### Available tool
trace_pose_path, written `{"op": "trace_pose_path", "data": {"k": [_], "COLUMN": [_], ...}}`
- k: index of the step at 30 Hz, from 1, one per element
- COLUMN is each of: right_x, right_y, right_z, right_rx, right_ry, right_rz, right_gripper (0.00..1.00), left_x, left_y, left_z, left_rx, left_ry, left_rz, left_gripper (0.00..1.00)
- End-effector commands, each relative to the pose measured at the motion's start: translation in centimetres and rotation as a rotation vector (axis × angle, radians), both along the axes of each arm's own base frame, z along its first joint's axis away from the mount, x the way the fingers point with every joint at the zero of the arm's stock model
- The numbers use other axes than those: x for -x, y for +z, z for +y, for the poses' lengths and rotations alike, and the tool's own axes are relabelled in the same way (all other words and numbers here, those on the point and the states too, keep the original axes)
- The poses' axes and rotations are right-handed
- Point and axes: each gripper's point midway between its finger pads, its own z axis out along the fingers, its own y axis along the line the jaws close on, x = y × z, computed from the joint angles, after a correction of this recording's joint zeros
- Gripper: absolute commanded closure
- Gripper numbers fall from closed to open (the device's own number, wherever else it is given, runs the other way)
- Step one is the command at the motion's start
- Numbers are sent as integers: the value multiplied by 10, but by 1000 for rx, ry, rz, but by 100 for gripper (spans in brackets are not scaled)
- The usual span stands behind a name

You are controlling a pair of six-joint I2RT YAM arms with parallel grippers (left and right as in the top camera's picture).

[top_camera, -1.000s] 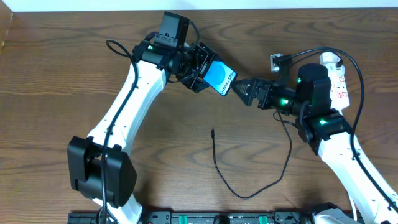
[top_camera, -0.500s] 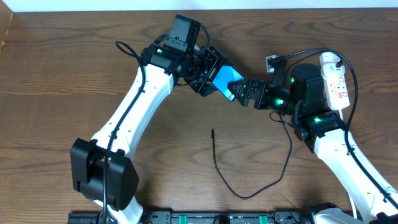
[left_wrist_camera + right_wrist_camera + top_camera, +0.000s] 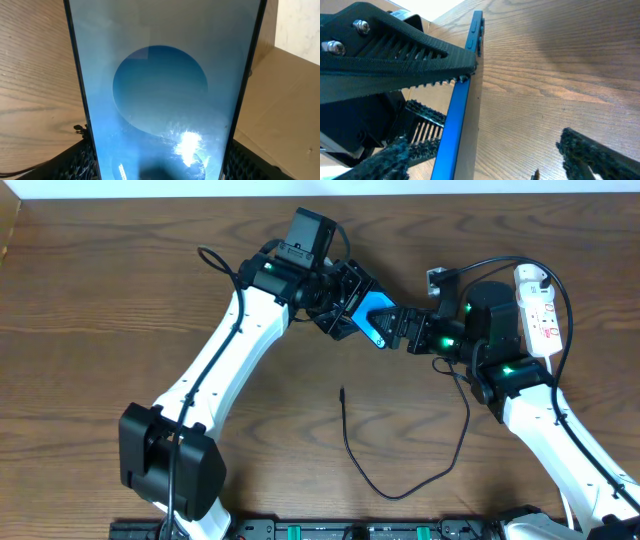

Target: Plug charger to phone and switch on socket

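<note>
At the far middle of the wooden table [image 3: 100,330], between the two arms:

Phone [image 3: 376,310]. Slim, with a bright blue screen and a darker blue circle. It is held tilted, screen up, its free end pointing towards the right arm.

Left claw [image 3: 348,308]. It pinches the phone by its two long edges. In the left wrist view the ribbed pads [image 3: 82,160] press the frame on either side at the bottom, and the screen fills the broad middle of the view.

Right claw [image 3: 396,330]. Its jaws are spread, and it meets the phone's free end from the right. In the right wrist view the phone shows edge-on as a thin blue strip. The toothed upper finger [image 3: 420,50] on that edge is the left claw's. One of the right claw's own fingers stands well apart over bare wood, touching nothing.

Charging cable [image 3: 400,492]. Thin and black, it lies loose on the table nearer the arm bases, well apart from the phone and touched by neither claw. Its small plug tip [image 3: 342,393] points towards the far edge. From there the cable runs down, bends in a wide U and climbs towards the right arm, where its other end is hidden.

Power strip [image 3: 541,310]. White and narrow with red markings, it lies at the far right of the table, just beside the right arm. A white plug [image 3: 531,277] sits at its far end. The switch position is too small to tell.
</note>
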Motion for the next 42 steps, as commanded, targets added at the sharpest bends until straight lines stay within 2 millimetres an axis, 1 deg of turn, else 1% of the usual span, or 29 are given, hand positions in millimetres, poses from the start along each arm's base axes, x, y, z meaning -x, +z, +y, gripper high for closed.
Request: {"op": "trace_pose_path", "data": {"k": [1,5,14,22,27,34,38,42], "right_x": [-3,-2,-1,-2,-2,-4,-4,-4], "right_y": [7,7,6,5,7,10,10,10], "right_z": [4,7,11,11,12,12,12,12], "right_rx": [6,7,25,28,26,20,19,19], "right_ry": [11,17,8,4,5,5,5,5], "right_rz": [-31,-32,-37,-40,-46,-59,-62,-62], "right_gripper": [11,19,38,50,54,75,84,97], "left_x": [1,1,4,9,9,9,9,9], "left_y": [21,23,23,23,23,23,23,22], "left_z": [-4,-8,-11,-17,-17,-17,-17,-17], "left_rx": [32,42,48,48,48,48,48,46], "left_ry": [10,20,30,15,15,15,15,17], "left_rz": [-41,-32,-13,-10,-10,-10,-10,-12], "left_gripper": [92,93,93,93,93,93,93,93]}}
